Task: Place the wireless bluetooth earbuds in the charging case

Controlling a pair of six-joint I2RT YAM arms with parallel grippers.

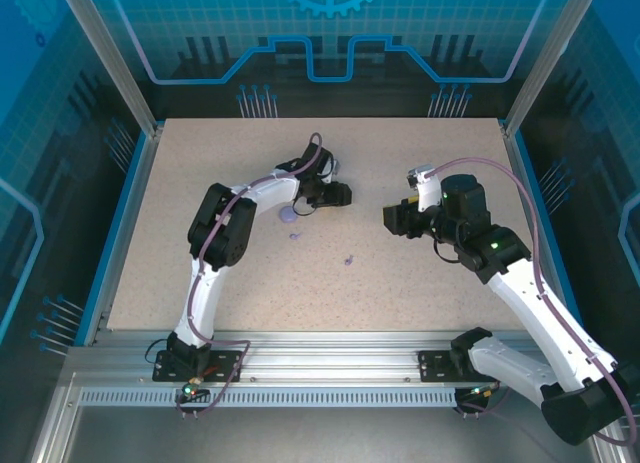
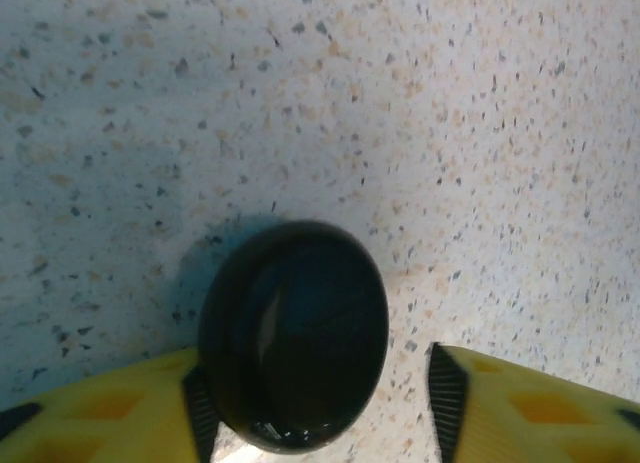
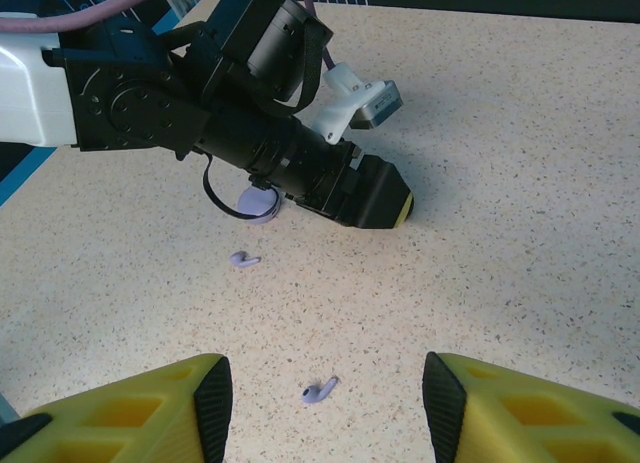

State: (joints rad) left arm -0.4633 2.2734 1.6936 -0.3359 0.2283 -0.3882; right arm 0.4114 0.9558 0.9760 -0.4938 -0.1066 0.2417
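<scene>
Down at the left end effector (image 2: 318, 413), the yellow fingers are standing apart around a black round case (image 2: 293, 333) that is sitting on the speckled counter (image 2: 480, 133). The left pad (image 2: 200, 413) is looking right up against the case's edge, while the right pad (image 2: 445, 403) is showing a clear strip of counter between itself and the case, so that's a released end effector, not clamping anything. Over on the other side, the right end effector (image 3: 325, 408) is hanging spread wide and gripping nothing, its fingers framing bare counter. One lavender earbud (image 3: 320, 390) is lying flat on the counter just ahead of that gap, stem pointing up to the right. A second lavender earbud (image 3: 243, 259) is lying farther out, near the left arm (image 3: 250, 133). Just beyond it a round lavender case (image 3: 262, 205) is peeking out from under that arm's wrist, partly hidden. From above, both lavender earbuds are lying loose on the open counter, outside either case, with the two end effectors facing each other across the middle.
</scene>
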